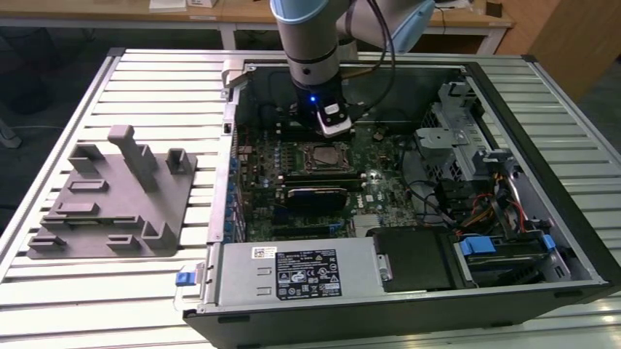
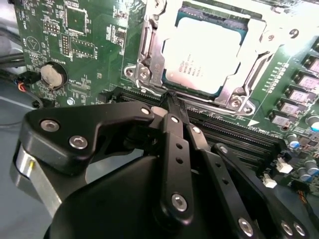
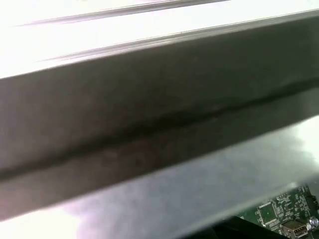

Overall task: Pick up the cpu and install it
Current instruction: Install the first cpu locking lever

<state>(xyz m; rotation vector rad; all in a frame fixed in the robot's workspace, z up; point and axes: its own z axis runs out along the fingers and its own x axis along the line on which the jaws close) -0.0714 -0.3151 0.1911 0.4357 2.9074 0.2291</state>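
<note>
The cpu [image 2: 204, 55], a pale silver square, lies flat inside the metal-framed socket [image 2: 142, 64] on the green motherboard. In the exterior view the cpu [image 1: 325, 155] sits mid-board inside the open computer case. My gripper [image 2: 168, 97] hangs just beside the socket's edge, its black fingers [image 2: 175, 149] drawn together with nothing between them. From the exterior view, the gripper [image 1: 334, 132] hovers just behind the socket, a little above the board.
The case walls [image 1: 229, 145] ring the board. A power supply [image 1: 301, 275] and drive bays [image 1: 485, 174] with cables crowd the near and right sides. A grey fixture [image 1: 116, 196] with upright posts lies on the slatted table at the exterior view's left. A coin battery [image 2: 52, 74] sits on the board.
</note>
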